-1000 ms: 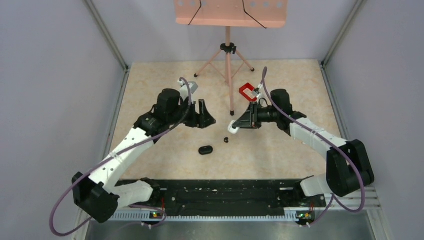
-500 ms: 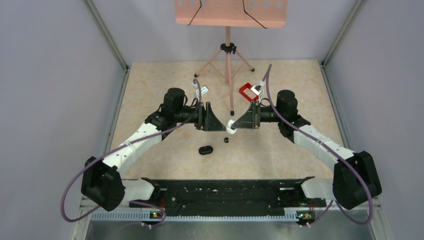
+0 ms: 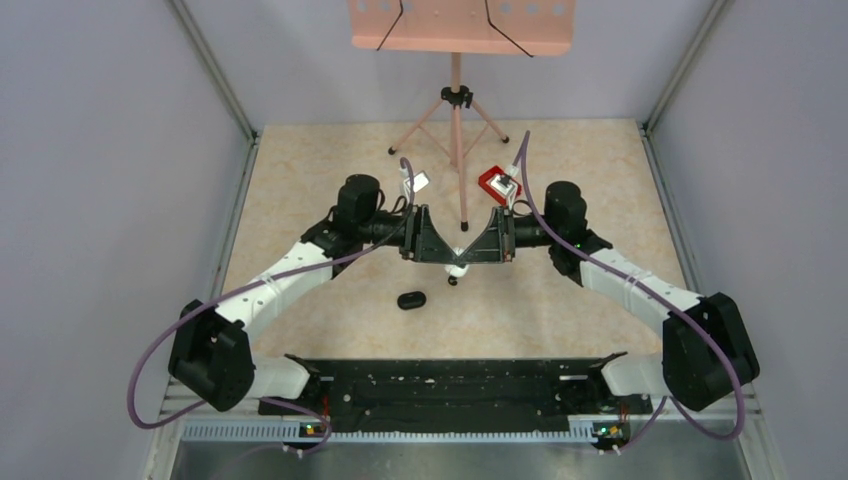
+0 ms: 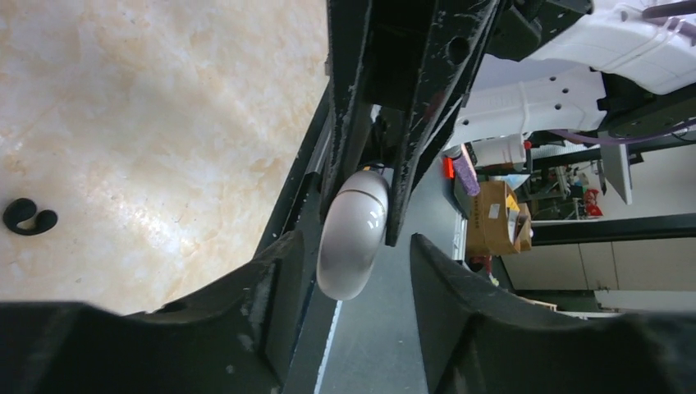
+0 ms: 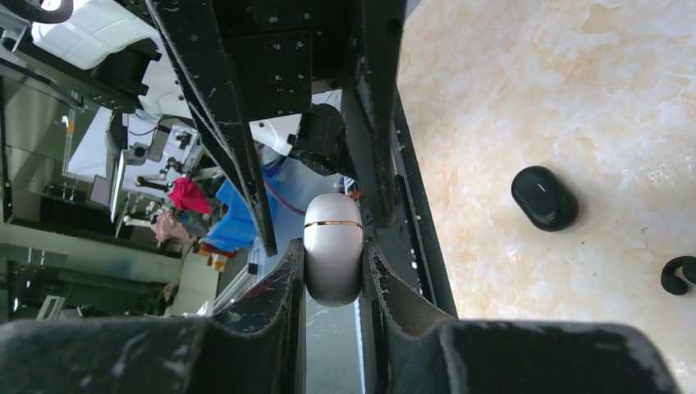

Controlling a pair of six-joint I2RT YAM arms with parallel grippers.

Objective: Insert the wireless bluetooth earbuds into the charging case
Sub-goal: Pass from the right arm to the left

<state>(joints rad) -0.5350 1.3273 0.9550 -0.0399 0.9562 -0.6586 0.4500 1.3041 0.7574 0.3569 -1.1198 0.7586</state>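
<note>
Seemingly passing a white rounded object [image 4: 354,222] mid-air, clamped in the right gripper [image 5: 332,283] with the left gripper [image 4: 353,275] open astride it (not touching), leaving the earbud [image 3: 453,280] at 6 o'clock and the charging case [image 3: 411,299] at 8 o'clock untouched on the worktop [image 3: 330,170]; next, close left, release right.
</note>
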